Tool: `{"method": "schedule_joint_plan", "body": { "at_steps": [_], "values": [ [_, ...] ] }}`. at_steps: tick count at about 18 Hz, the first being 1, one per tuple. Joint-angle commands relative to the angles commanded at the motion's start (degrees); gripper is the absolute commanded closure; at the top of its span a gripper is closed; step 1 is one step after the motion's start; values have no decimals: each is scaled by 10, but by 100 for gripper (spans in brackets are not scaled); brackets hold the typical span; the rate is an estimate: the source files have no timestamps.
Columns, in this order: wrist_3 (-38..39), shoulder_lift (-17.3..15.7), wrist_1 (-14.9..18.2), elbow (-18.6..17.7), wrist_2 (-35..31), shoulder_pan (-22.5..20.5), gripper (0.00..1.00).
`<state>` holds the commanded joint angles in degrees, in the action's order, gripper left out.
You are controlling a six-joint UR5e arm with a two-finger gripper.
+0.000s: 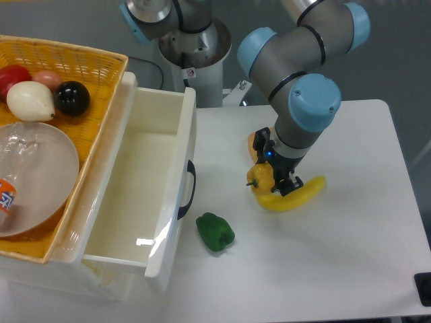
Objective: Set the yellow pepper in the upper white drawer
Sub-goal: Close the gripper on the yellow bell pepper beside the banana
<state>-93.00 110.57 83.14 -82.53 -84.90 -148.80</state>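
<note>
The UR5e arm (pixel 296 64) is reaching down over the table, wrist pointing steeply downward. The gripper (pixel 271 180) is at the yellow pepper (pixel 261 179), grip unclear (fingertips largely hidden from view).

table (pixel 363 256) | green pepper (pixel 215 231) | banana (pixel 296 195) | yellow pepper (pixel 261 177)

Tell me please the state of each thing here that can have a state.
upper white drawer: pulled open, nothing inside.
yellow pepper: at the hand; whether it is lifted is unclear.
hand: at the pepper; grip unclear.
banana: lying on the table.
green pepper: lying on the table.
</note>
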Motion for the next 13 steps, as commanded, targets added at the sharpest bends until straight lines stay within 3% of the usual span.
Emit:
{"method": "schedule_joint_plan", "body": {
  "at_steps": [8, 13],
  "values": [
    [18, -3, 3, 3, -1, -12, 84],
    [57, -30, 24, 4, 10, -18, 84]
  ]
}}
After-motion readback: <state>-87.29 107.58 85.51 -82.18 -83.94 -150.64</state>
